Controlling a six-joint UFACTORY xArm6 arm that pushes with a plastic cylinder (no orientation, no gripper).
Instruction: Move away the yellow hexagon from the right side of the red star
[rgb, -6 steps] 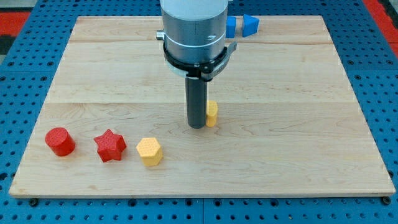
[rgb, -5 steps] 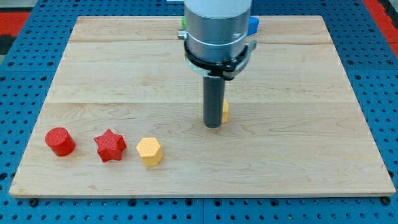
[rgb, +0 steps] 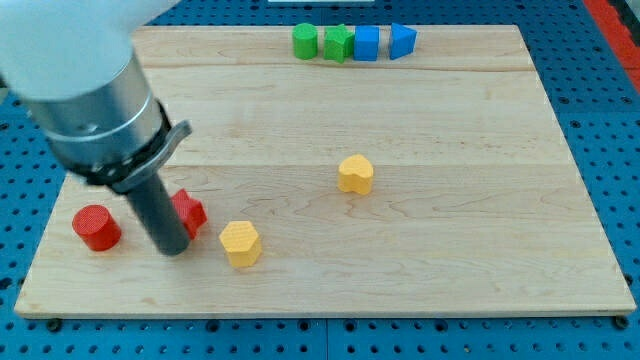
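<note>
Hidden: the red star (rgb: 190, 210) was mostly covered by the rod, only its right edge peeking out.
Cut off: the arm's upper body ran out at the view's top left.
My tip (rgb: 172, 248): sat low on the table (rgb: 480, 240), right in front of the red star, between the red cylinder (rgb: 96, 227) and the yellow hexagon (rgb: 240, 243).
Fingers: none on show, just a bare rod, holding nothing.
Yellow hexagon: lay just right of the star, apart from my tip.
Far edge: green cylinder (rgb: 305, 41), green block (rgb: 338, 43) and two blue blocks (rgb: 367, 43) lined the top.
Mid-table: a second yellow block (rgb: 355, 173) stood alone.

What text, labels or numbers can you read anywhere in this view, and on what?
None: no readable text, number or sign in the camera view.
The wooden board, the yellow hexagon, the red star and my tip all carry no markings.
</note>
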